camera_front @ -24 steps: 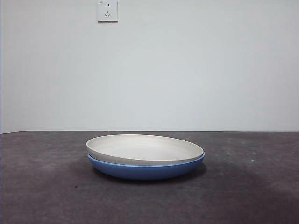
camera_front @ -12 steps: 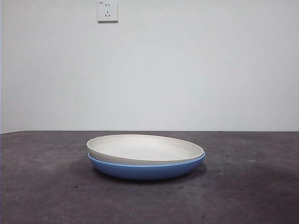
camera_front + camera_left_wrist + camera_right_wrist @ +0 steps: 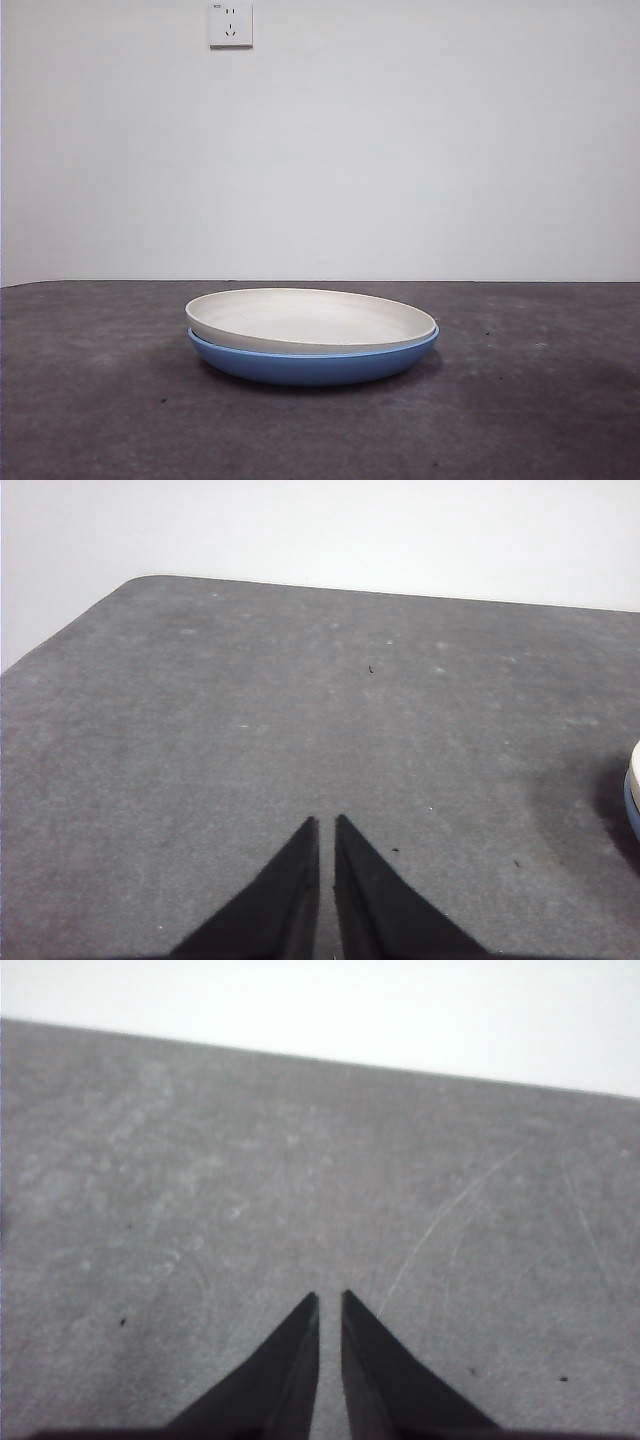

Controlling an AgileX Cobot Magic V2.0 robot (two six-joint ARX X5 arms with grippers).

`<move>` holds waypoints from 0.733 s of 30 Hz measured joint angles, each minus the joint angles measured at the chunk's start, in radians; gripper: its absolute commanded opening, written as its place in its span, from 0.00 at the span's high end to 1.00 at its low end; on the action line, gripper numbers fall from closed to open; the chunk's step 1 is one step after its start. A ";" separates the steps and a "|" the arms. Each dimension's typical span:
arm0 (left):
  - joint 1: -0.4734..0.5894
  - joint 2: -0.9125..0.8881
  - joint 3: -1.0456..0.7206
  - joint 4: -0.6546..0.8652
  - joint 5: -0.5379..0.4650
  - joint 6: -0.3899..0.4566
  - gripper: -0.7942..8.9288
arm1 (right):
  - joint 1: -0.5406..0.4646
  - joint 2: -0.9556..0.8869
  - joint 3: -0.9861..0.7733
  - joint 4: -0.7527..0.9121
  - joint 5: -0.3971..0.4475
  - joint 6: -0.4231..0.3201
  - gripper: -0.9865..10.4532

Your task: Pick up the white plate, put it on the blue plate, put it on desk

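The white plate (image 3: pixel 310 318) lies nested in the blue plate (image 3: pixel 312 364) at the middle of the desk (image 3: pixel 90 400), slightly tilted, with its left rim raised. A sliver of both plates shows at the edge of the left wrist view, the white plate (image 3: pixel 635 770) above the blue plate (image 3: pixel 633 805). My left gripper (image 3: pixel 325 825) hovers over bare desk, shut and holding nothing, off to the side of the plates. My right gripper (image 3: pixel 328 1300) is also shut and empty over bare desk (image 3: pixel 200 1190), with no plate in its view. Neither arm shows in the front view.
A white wall with a socket (image 3: pixel 230 22) stands behind the desk. The desk's rounded corner and far edge (image 3: pixel 140 580) show in the left wrist view.
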 measured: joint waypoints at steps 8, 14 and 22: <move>0.000 0.000 0.000 0.000 0.000 0.000 0.89 | 0.000 0.000 0.000 0.000 0.005 0.000 0.88; 0.000 0.000 0.000 0.000 0.000 0.000 0.89 | 0.000 0.000 0.000 0.003 0.004 0.000 0.88; 0.000 0.000 0.000 0.000 0.000 0.000 0.89 | 0.000 0.000 -0.001 0.008 0.005 0.000 0.88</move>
